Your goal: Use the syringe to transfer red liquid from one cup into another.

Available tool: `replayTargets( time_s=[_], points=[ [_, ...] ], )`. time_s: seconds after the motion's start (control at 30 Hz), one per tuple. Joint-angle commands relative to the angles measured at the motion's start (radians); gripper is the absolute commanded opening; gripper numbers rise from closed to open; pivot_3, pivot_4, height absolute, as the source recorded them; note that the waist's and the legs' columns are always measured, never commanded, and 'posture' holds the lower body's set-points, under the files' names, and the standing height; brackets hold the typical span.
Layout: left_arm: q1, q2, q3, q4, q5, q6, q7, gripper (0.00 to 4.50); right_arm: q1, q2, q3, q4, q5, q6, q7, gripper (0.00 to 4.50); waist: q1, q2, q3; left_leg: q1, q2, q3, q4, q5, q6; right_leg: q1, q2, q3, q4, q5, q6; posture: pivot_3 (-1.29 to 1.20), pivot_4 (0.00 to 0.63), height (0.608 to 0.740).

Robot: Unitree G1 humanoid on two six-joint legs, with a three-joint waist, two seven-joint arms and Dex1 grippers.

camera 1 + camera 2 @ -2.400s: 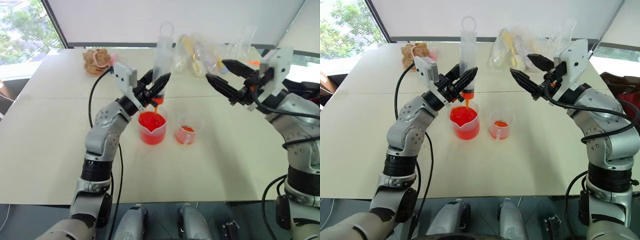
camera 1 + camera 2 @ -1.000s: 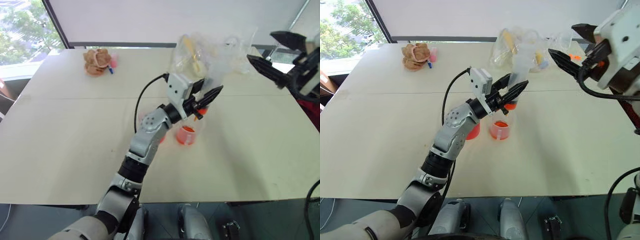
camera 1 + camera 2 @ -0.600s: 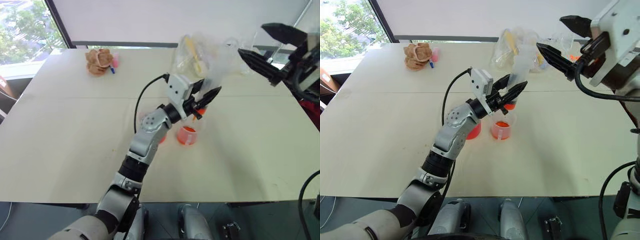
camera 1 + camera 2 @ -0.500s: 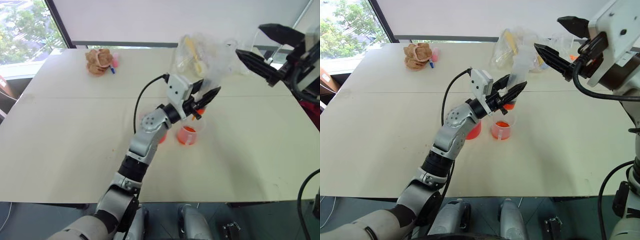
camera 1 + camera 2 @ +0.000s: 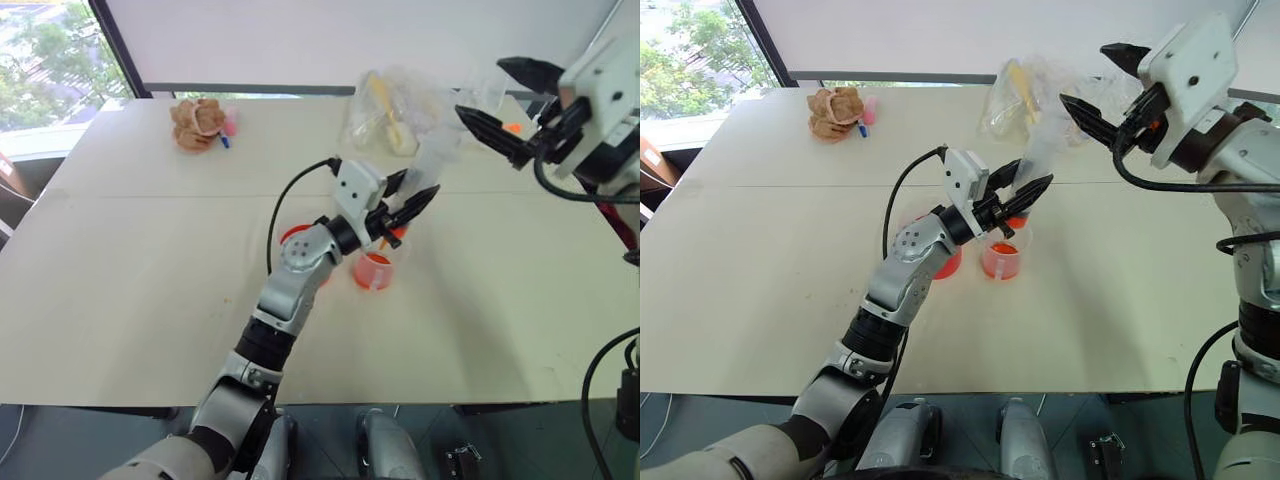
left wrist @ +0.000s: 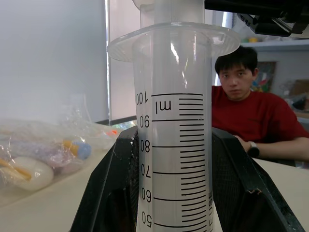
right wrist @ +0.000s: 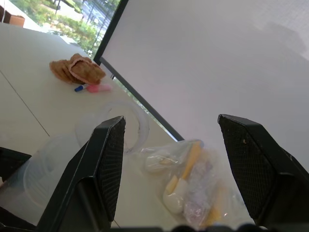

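Gripping the syringe (image 5: 1038,140) low on its barrel, the left gripper (image 5: 1023,196) has its two black fingers clamped tight around the clear tube, and the left wrist view confirms it, with the printed scale running up between the fingers (image 6: 116,193). The syringe leans up and away toward the far side of the surface (image 5: 770,300), its orange tip (image 5: 1016,222) poised right above the smaller cup (image 5: 1001,253). That cup holds a shallow layer of red liquid (image 5: 1002,249). Just beside it, to the robot's left and partly hidden behind the left forearm, sits the larger beaker (image 5: 297,240), also showing red.

Up high on the robot's right, the right gripper (image 5: 1095,85) hangs with its fingers spread wide apart, holding nothing, close by the top of the syringe. The right wrist view looks between those fingers at the ring-shaped plunger handle (image 7: 129,126).

At the back of the surface lies a clear plastic bag (image 5: 395,110) with yellowish items inside, and off to the far left a brown crumpled object (image 5: 196,122) with a small pink and blue thing just beside it. A person in a red shirt (image 6: 256,121) sits beyond the surface.
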Motion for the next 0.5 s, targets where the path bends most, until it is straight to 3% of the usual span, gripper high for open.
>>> replayTargets(
  time_s=[0.03, 0.23, 0.5],
  points=[
    [0.01, -0.007, -0.009, -0.054, -0.005, -0.022, -0.008, 1.4, -0.023, 0.001, 0.004, 0.029, -0.034, -0.015, 0.004, 2.64, 0.0, 0.0, 0.0, 0.0, 0.0, 0.0, 0.0, 0.0, 0.0, 0.0, 0.0, 0.0, 0.0, 0.0, 0.0, 0.0, 0.15, 0.74],
    [0.007, -0.009, -0.002, -0.048, -0.011, -0.02, 0.002, 1.4, -0.05, 0.026, 0.025, -0.006, -0.007, 0.009, 0.013, 0.02, 0.0, 0.0, 0.0, 0.0, 0.0, 0.0, 0.0, 0.0, 0.0, 0.0, 0.0, 0.0, 0.0, 0.0, 0.0, 0.0, 0.15, 0.74],
    [-0.017, -0.023, 0.025, -0.06, -0.036, 0.005, 0.015, 1.4, -0.006, 0.082, 0.062, -0.107, 0.035, 0.085, 0.019, 0.02, 0.0, 0.001, 0.0, 0.0, 0.0, 0.0, 0.0, 0.0, 0.0, 0.0, 0.0, 0.0, 0.0, 0.0, 0.0, 0.0, 0.15, 0.74]
  ],
)
